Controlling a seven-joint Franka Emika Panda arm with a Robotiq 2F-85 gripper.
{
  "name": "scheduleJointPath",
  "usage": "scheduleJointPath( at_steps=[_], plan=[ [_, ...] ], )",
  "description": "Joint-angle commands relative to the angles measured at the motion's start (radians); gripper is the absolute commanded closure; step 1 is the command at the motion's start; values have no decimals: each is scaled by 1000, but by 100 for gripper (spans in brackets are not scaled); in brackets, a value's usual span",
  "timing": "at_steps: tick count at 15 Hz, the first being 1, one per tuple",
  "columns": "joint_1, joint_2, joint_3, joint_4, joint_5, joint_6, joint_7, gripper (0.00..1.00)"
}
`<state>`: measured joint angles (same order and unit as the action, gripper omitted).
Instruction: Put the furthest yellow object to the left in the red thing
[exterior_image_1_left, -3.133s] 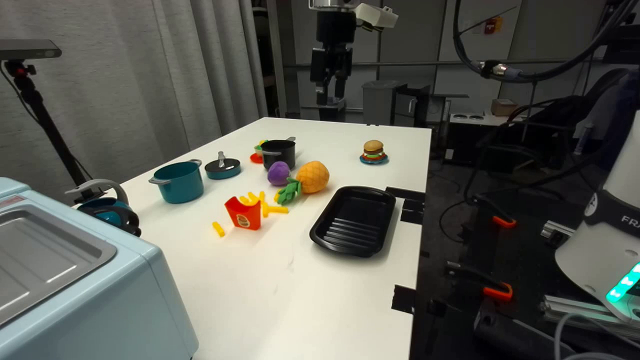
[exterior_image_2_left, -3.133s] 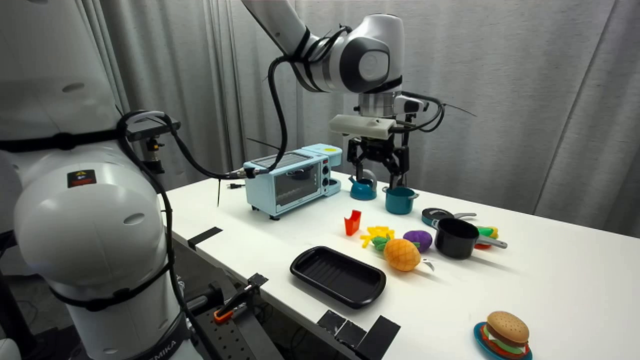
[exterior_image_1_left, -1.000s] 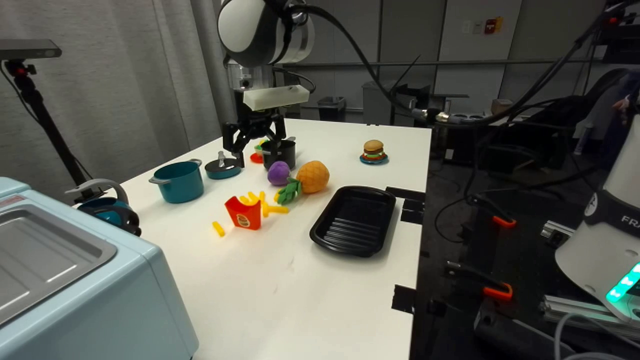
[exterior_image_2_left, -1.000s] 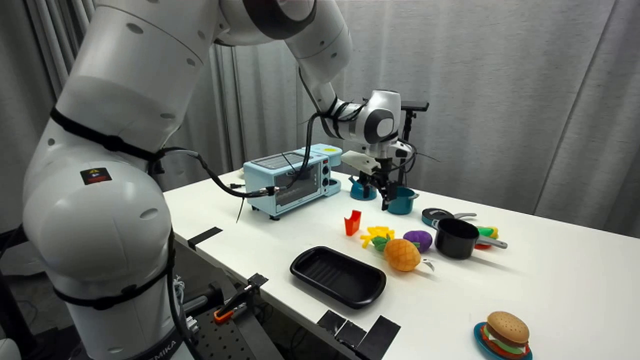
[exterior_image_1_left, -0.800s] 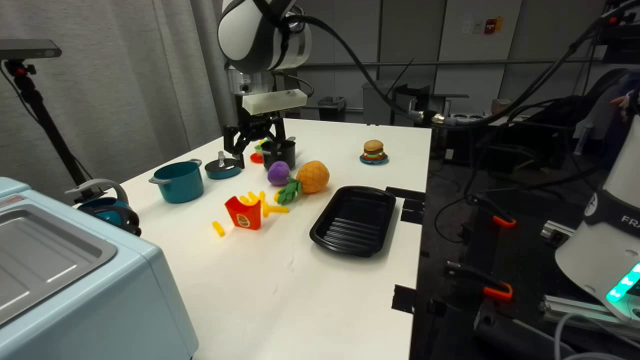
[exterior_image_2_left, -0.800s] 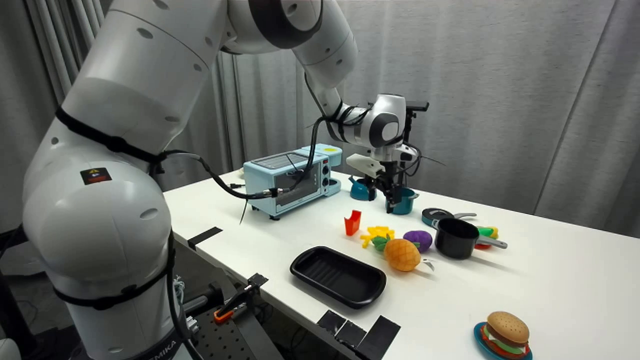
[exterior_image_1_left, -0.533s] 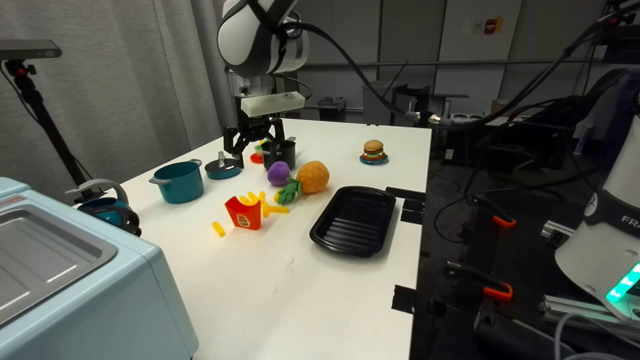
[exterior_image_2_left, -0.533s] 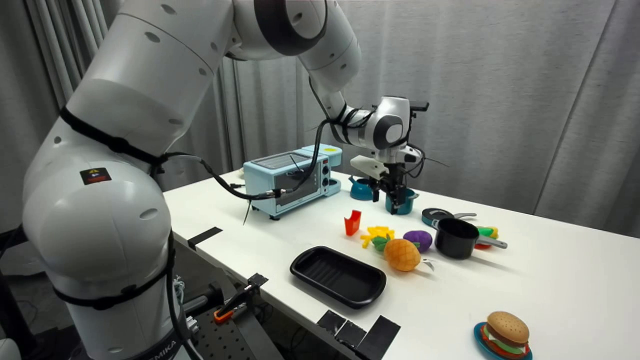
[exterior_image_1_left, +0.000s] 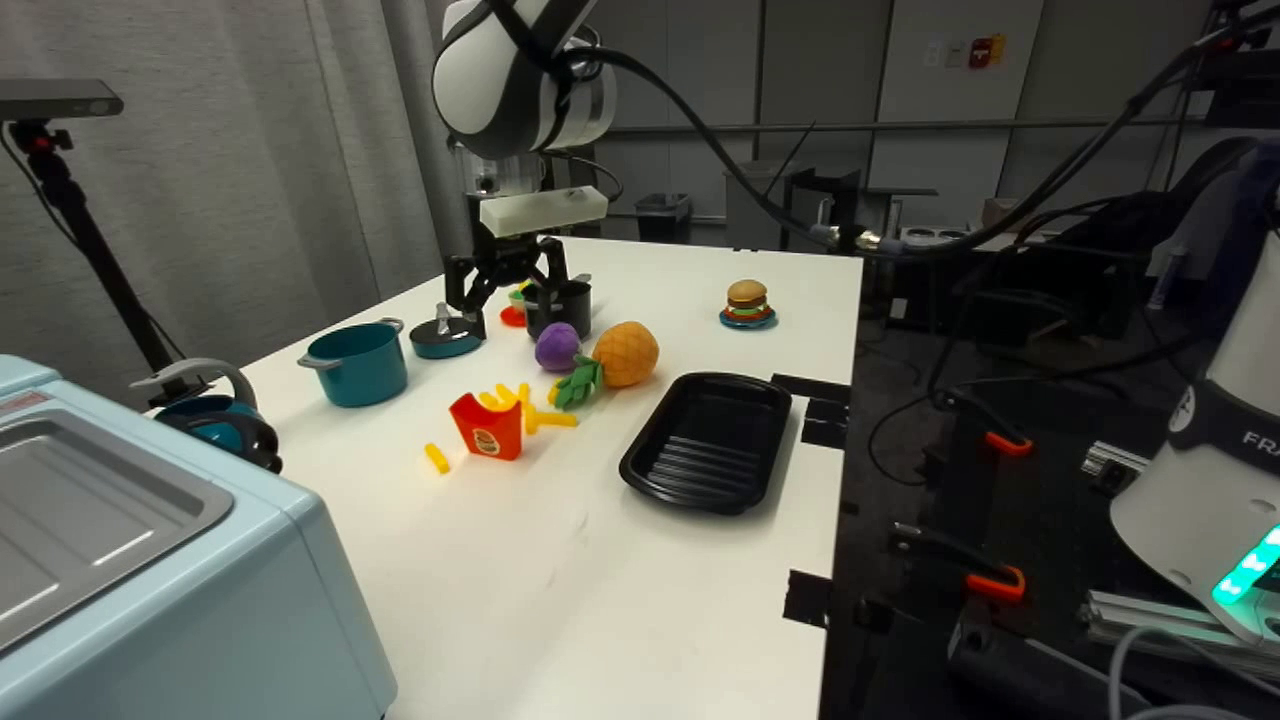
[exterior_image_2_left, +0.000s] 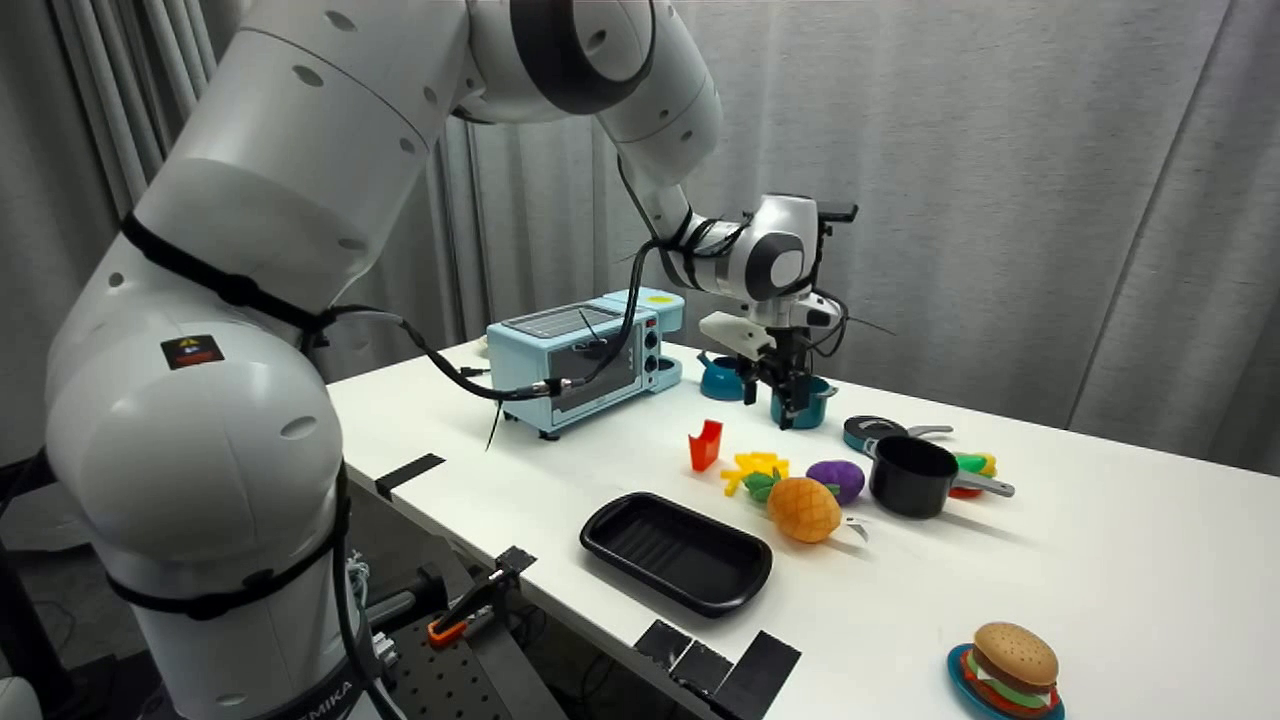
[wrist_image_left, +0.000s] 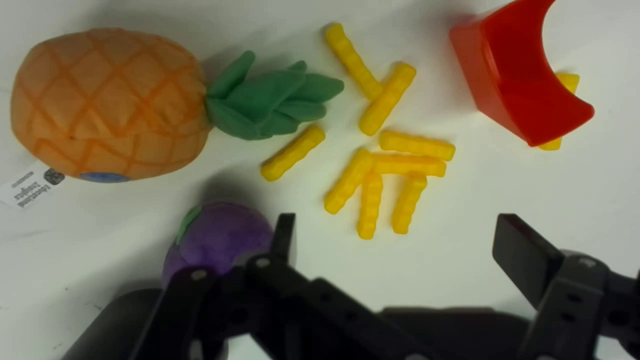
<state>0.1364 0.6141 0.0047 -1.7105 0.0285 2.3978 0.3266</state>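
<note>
Red and open-topped, the fries carton (exterior_image_1_left: 490, 430) stands upright on the white table (exterior_image_1_left: 600, 600) while my claw (wrist_image_left: 395, 245) hangs above the same surface, its two fingers (wrist_image_left: 525, 257) spread wide. A lone yellow stick (exterior_image_1_left: 437, 458), farthest left of its kind in an exterior view, lies just beside the carton with a gap between them; in the wrist view it shows only in part, the carton covering its middle. More yellow sticks (wrist_image_left: 417, 145) lie scattered between the carton and the toy pineapple (wrist_image_left: 110, 105), several touching. A purple toy (wrist_image_left: 222, 232) sits near the pineapple, partly covered by my claw in the wrist view; a black tray (exterior_image_2_left: 680, 555) lies nearby in both exterior views.
</note>
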Motion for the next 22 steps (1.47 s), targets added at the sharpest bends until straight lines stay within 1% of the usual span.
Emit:
scheduleJointPath(
  at_steps=[1, 6, 16, 22],
  plan=[
    [38, 54, -10, 40, 0, 31, 55, 0],
    [72, 129, -28, 105, -2, 53, 126, 0],
    [94, 279, -69, 267, -2, 32, 197, 0],
    [98, 335, -80, 339, 2, 15, 217, 0]
  ],
)
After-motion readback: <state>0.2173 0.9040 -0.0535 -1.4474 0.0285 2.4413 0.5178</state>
